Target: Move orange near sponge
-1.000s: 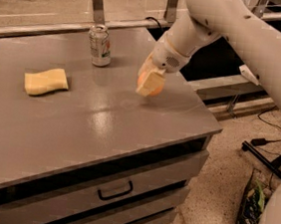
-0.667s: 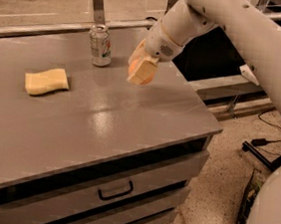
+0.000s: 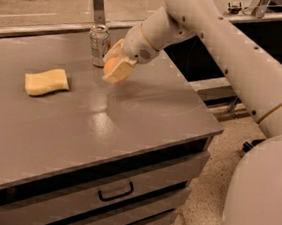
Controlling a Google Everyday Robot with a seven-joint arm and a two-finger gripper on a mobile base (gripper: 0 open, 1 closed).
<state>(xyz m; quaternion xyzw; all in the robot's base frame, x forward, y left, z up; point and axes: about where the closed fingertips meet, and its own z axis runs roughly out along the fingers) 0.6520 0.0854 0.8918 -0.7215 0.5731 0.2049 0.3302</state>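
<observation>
- Camera view: the gripper [image 3: 116, 67] is clamped around the orange [image 3: 107, 66], with its 2 flat fingers [image 3: 120, 72] pressed against the fruit.
- Gripper and orange are over the back part of the grey table [image 3: 129, 128], just right of a silver can [image 3: 99, 44].
- The sponge [image 3: 46, 82] lies flat on the table, to the left of the orange and apart from it.
- The can's label cannot be read.
- 1 drawer handle [image 3: 116, 192] shows below the tabletop.

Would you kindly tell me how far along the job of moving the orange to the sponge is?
Done: the gripper holds the orange over the table, beside the soda can. In hand: the carry. Left: cross the gap to the sponge, lying apart on the left, and set the orange beside it.
</observation>
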